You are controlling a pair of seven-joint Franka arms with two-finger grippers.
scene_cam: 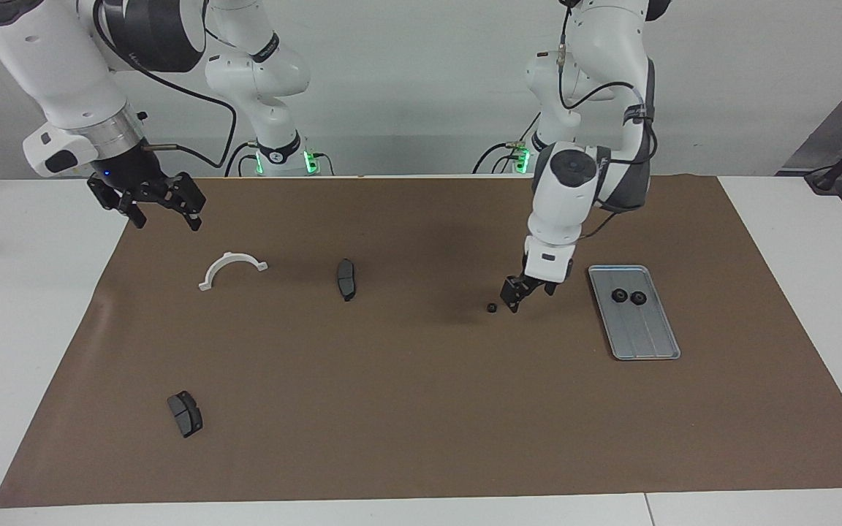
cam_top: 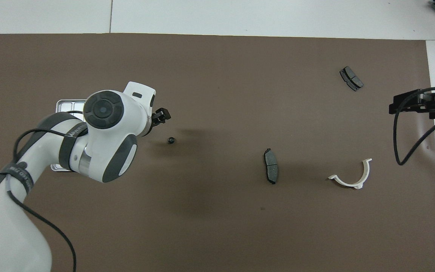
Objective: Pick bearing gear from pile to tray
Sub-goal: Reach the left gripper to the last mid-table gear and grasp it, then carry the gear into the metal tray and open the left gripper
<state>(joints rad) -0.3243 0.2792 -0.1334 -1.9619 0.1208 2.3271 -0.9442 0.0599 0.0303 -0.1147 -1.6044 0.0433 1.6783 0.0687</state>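
Brown matting point(scene_cam: 421, 409) covers the table. Down low beside the last loose bearing gear point(scene_cam: 491, 308) hangs the left gripper point(scene_cam: 529, 292), fingers apart, holding nothing, between gear and tray point(scene_cam: 644, 343). Two gears point(scene_cam: 629, 296) sit in it already! Risk: a fingertip could nudge that small part away. The right gripper point(scene_cam: 165, 208) waits, open, over the mat's corner.

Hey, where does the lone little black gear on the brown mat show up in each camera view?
Facing view: the small black gear lies on the mat just beside the left gripper, toward the right arm's end from the tray.
Overhead view: the gear lies left of centre, just below the left gripper in the picture.
Shared landmark: the brake pad near mid-table.
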